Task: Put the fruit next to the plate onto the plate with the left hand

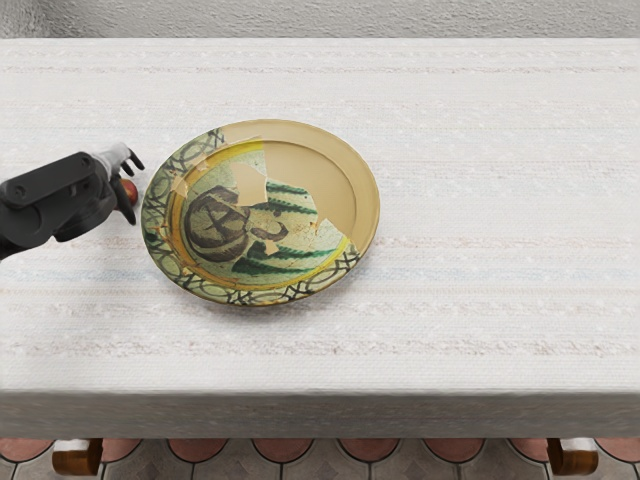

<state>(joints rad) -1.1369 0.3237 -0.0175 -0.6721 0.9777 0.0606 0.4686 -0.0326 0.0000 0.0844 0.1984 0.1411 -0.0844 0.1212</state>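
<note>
A round plate (330, 170) with a tan rim and a green and brown pattern lies on the table, left of centre. Just off its left edge sits a small red fruit (130, 189), mostly covered by my left hand (124, 180). The left arm comes in from the picture's left edge, dark grey with a pale wrist. Its dark fingers curl around the fruit, which rests at table level beside the plate rim. The right arm does not show.
The white cloth-covered table (480, 300) stretches wide to the right and toward the front edge. Under the front edge, a tiled floor and wooden legs (572, 456) show.
</note>
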